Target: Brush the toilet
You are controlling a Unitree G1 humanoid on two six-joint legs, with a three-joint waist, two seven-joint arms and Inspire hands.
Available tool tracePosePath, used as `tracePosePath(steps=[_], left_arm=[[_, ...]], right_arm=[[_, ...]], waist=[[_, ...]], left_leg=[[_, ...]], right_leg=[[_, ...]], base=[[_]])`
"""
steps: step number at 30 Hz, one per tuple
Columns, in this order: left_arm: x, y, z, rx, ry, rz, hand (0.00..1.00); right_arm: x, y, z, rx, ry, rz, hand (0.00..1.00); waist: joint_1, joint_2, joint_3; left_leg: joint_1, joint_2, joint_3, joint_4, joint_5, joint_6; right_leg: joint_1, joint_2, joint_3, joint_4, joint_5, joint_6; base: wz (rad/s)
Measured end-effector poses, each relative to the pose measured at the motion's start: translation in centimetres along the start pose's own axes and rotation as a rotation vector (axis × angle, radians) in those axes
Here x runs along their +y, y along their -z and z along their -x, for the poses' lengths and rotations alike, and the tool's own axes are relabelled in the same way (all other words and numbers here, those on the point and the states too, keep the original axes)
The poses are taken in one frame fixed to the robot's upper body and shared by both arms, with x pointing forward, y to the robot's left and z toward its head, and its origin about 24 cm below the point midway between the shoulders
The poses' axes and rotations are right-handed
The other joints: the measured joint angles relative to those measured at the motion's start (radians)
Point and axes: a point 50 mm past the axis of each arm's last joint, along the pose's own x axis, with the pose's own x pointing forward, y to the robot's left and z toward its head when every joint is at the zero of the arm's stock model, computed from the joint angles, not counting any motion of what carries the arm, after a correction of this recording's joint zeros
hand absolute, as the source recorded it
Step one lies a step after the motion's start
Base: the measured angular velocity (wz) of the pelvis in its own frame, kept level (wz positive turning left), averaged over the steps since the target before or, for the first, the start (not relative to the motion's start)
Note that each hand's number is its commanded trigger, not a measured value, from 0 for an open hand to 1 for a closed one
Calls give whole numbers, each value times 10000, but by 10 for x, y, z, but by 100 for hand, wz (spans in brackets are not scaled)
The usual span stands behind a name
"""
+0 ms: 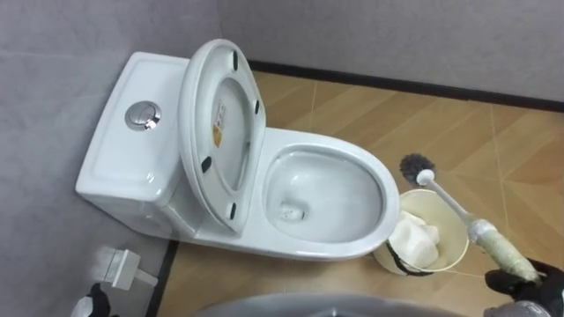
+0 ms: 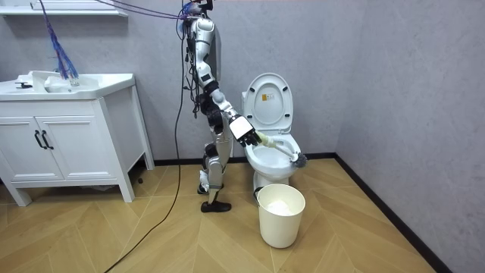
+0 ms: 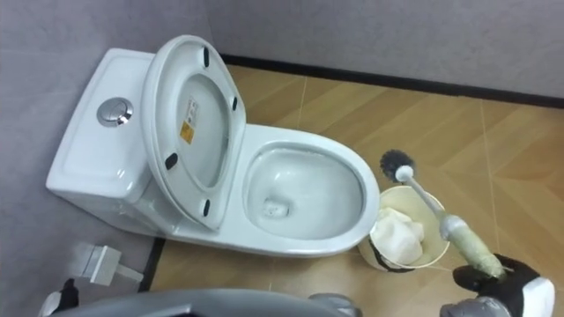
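Observation:
A white toilet [image 1: 264, 242] stands against the grey wall with its seat and lid [image 1: 220, 132] raised against the tank [image 1: 123, 158]; the bowl [image 1: 326, 198] holds a little water. My right hand [image 1: 520, 286], at the lower right, is shut on the pale handle of a toilet brush [image 1: 493, 245]. The white shaft runs up and left to the grey bristle head [image 1: 417, 165], which hangs just right of the bowl's rim, above the far edge of a cream bin [image 1: 454, 255]. A dark shape at the bottom left edge looks like my left hand [image 1: 92, 302]. I stand facing the toilet [image 2: 269, 144].
The cream bin [image 2: 281, 216] holds crumpled white paper [image 1: 416, 239] and sits on the wood floor right of the bowl. A white fitting [image 1: 123, 267] is mounted on the wall beside the toilet's tank at the lower left. A white sink cabinet [image 2: 68, 136] stands behind me.

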Motion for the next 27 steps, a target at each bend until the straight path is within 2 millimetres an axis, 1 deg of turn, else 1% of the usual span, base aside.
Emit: tracePosePath(steps=[3, 9, 14, 15, 16, 21, 27], left_arm=[[-1, -2, -1, 38, 176, 36, 0], [-1, -3, -2, 39, 276, 140, 0], [-2, -1, -1, 143, 294, 108, 0], [-2, 0, -1, 205, 316, 88, 0], [-3, 1, -1, 245, 330, 77, 0], [-4, 6, -1, 457, 402, 20, 0], [-6, 8, 0, 649, 433, -17, 0]], right_arm=[[-1, 6, 0, 275, 49, 50, 100], [4, 9, 4, 564, -49, -231, 100], [4, 11, 4, 790, -64, -125, 100], [4, 13, 4, 834, -61, -111, 43], [5, 13, 5, 854, -63, -104, 0], [7, 16, 6, 1010, -115, -50, 0], [8, 14, 6, 1174, -112, -378, 0]], waist=[[-24, -1, 7], [-35, -4, 14], [-31, 8, 15], [-42, 9, 14], [-45, 9, 15], [-69, 43, 16], [-132, 41, 22]], left_leg=[[-14, -13, -1, 1, -1, 1], [-1, -16, 7, -18, -5, 4], [-1, -24, 0, -24, -11, 9], [-1, -33, -13, -23, -14, 10], [-2, -34, -14, -22, -15, 11], [-4, -33, -21, -19, -29, 17], [-6, -41, -50, -19, -32, 23]], right_leg=[[-31, 0, 0, 9, 0, 1], [-26, 0, 0, 16, -1, 1], [-18, 0, -9, 14, -3, 5], [-11, -2, -20, 13, -3, 5], [-12, -2, -22, 12, -3, 5], [-14, -9, -29, 12, -7, 12], [-7, -23, -58, 11, -14, 23]], base=[[0], [0], [0], [0], [0], [0], [0]])
